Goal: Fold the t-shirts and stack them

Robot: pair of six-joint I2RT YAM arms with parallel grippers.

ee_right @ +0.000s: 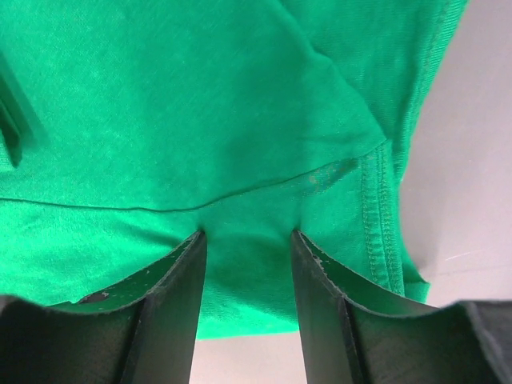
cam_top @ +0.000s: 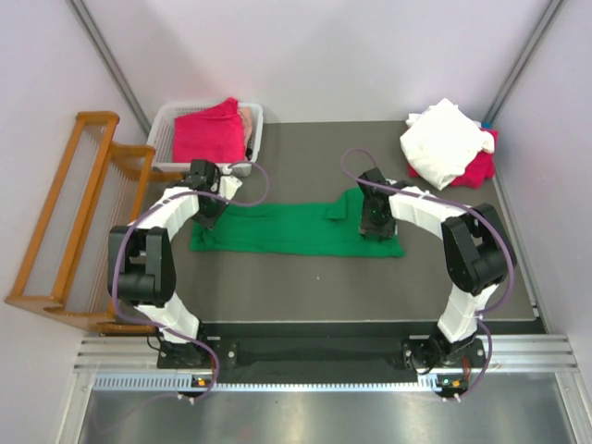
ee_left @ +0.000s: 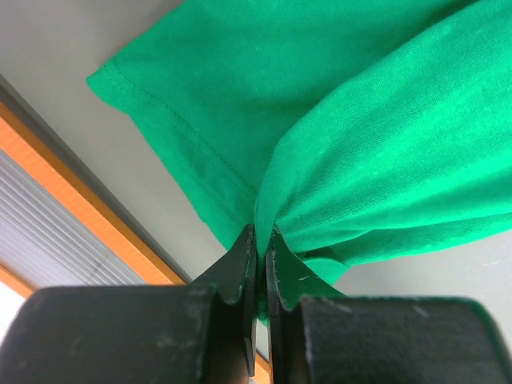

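Observation:
A bright green t-shirt [cam_top: 287, 231] lies spread in a long band across the middle of the dark table. My left gripper [cam_top: 211, 211] is at its left end, shut on a bunched fold of the green cloth [ee_left: 360, 120], which rises tight from between the jaws [ee_left: 261, 236]. My right gripper [cam_top: 373, 222] is over the shirt's right end. Its jaws stand apart, and both fingertips [ee_right: 246, 234] press down on flat green cloth [ee_right: 200, 104] beside a stitched hem. A white t-shirt [cam_top: 444, 143] lies on a crimson one [cam_top: 476, 171] at the back right.
A white slatted basket [cam_top: 166, 125] at the back left holds a crimson t-shirt [cam_top: 208, 134]. An orange wooden rack [cam_top: 65, 213] stands along the left side of the table, and its edge [ee_left: 104, 216] runs close behind the left gripper.

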